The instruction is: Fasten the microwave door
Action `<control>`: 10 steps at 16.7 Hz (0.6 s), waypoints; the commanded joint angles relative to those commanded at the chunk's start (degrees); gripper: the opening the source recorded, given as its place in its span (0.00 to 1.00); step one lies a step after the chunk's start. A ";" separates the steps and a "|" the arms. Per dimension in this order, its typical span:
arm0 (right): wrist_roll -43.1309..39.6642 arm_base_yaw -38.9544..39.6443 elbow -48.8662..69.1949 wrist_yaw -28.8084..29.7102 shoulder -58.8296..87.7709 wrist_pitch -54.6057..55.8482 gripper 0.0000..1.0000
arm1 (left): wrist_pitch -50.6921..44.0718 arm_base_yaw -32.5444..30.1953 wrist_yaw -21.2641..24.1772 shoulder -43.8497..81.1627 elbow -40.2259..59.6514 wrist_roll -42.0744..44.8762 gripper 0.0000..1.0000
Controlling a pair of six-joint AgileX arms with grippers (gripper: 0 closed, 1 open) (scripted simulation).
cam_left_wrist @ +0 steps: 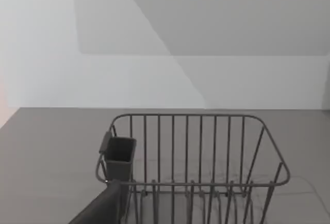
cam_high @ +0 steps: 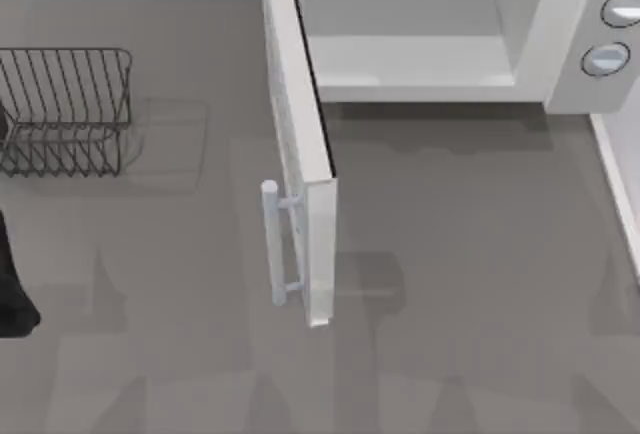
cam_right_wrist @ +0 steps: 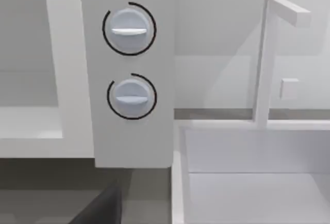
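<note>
Standing wide open, the microwave door (cam_high: pixel 300 124) could swing past or bounce back if shoved at its handle (cam_high: pixel 272 244); either gripper's opening I cannot tell.

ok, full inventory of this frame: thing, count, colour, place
microwave door: 1, white, swung wide open toward the table front, centre
bar handle: 1, pale, on the door's left face
microwave body: 1, white, back of table, cavity open
knobs: 2, pale blue-grey, stacked on the body's right panel
wire rack: 1, dark grey, table's left
cup: 1, grey, hung on the rack's end
sink: 1, white, right of the microwave
faucet: 1, white, behind the sink
left arm: 1, black, top view's left edge
</note>
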 joint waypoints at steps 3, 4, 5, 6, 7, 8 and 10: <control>0.00 0.00 0.00 0.00 0.00 0.00 1.00 | -0.37 -0.12 0.14 0.49 0.40 0.16 1.00; 0.00 0.00 0.00 0.00 0.00 0.00 1.00 | -1.11 -0.37 0.40 1.49 1.19 0.50 1.00; 0.00 0.00 0.00 0.00 0.00 0.00 1.00 | -2.21 -0.74 0.77 2.99 2.35 1.00 1.00; 0.00 0.00 0.00 0.00 0.00 0.00 1.00 | -3.74 -1.24 1.22 5.09 3.90 1.71 1.00; 0.00 0.00 0.00 0.00 0.00 0.00 1.00 | -5.62 -1.85 1.72 7.66 5.74 2.59 1.00; 0.00 0.00 0.00 0.00 0.00 0.00 1.00 | -7.79 -2.55 2.25 10.57 7.82 3.62 1.00; 0.00 0.00 0.00 0.00 0.00 0.00 1.00 | -13.00 -4.20 3.39 17.41 12.65 6.14 1.00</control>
